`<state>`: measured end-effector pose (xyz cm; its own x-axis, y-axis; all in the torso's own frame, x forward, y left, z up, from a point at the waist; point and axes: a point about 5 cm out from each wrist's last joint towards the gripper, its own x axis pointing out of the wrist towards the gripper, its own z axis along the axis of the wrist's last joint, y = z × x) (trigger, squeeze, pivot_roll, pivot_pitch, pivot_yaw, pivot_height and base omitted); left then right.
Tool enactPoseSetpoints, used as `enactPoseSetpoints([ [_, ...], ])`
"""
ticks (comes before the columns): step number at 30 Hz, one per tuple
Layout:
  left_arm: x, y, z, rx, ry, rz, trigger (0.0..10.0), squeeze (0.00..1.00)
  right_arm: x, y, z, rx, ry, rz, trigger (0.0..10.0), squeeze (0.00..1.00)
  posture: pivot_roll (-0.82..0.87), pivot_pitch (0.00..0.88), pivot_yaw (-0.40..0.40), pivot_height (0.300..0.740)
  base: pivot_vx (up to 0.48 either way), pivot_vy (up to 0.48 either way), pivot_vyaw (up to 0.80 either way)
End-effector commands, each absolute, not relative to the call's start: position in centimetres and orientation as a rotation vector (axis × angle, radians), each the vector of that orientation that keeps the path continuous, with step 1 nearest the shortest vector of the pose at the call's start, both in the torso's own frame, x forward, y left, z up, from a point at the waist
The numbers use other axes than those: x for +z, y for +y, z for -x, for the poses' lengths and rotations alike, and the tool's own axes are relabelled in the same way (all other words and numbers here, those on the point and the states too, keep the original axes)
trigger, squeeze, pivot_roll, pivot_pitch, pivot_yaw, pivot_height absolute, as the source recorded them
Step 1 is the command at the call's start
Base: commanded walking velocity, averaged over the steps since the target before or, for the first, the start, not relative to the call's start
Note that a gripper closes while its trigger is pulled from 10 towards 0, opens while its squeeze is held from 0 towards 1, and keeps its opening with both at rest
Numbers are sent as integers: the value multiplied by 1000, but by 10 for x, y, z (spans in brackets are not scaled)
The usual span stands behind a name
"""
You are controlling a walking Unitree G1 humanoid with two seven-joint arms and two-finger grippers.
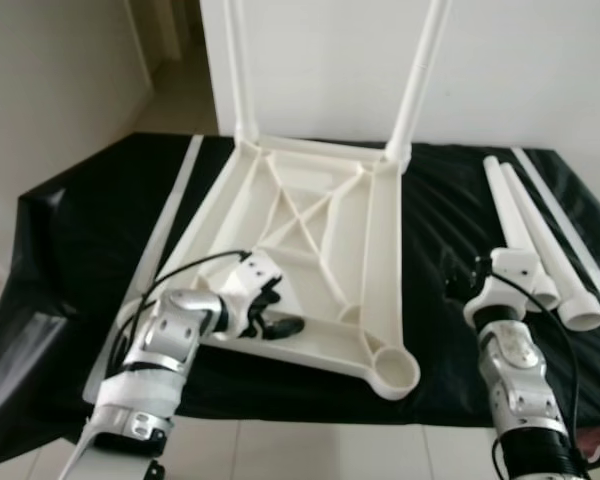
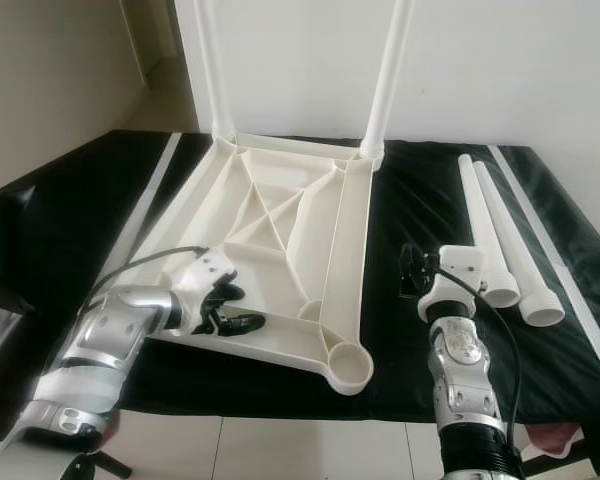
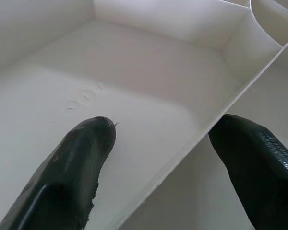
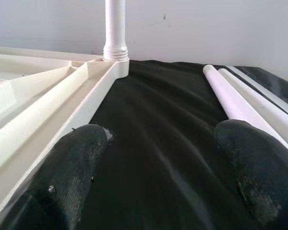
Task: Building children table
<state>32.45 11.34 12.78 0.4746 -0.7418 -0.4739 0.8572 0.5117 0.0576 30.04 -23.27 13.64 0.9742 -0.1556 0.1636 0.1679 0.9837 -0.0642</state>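
A white plastic table top (image 1: 310, 215) lies upside down on a black cloth (image 1: 80, 230). Two white legs (image 1: 420, 80) (image 1: 235, 70) stand upright in its far corner sockets. The near right corner socket (image 1: 395, 372) holds no leg. Two loose legs (image 1: 528, 240) lie side by side on the cloth to the right. My left gripper (image 1: 272, 318) is at the top's near left edge, open, its fingers (image 3: 86, 148) either side of a thin rib wall (image 3: 216, 120). My right gripper (image 2: 412, 270) hovers open over the cloth between the top and the loose legs (image 4: 230, 96), holding nothing.
A white wall (image 1: 520, 60) stands right behind the table top. Long white strips (image 1: 170, 220) (image 1: 570, 230) lie along the cloth's left and right sides. The cloth's near edge drops to pale floor tiles (image 1: 310, 450). A doorway opens at the far left.
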Motion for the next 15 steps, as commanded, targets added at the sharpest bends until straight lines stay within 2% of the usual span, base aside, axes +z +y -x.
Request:
enactPoseSetpoints([
  [1,140,125,-332,-847,331,-309,10000,0,136,-243,-298,-194,-155,72,10000,0,33,12,8,740,0,0,0],
  [7,142,135,-330,-855,360,-343,10000,0,136,-250,-296,-220,-154,78,10000,0,35,12,9,740,0,0,0],
  [15,130,137,-327,-874,432,-408,10000,0,134,-246,-294,-213,-151,73,10000,0,29,0,10,740,0,0,0],
])
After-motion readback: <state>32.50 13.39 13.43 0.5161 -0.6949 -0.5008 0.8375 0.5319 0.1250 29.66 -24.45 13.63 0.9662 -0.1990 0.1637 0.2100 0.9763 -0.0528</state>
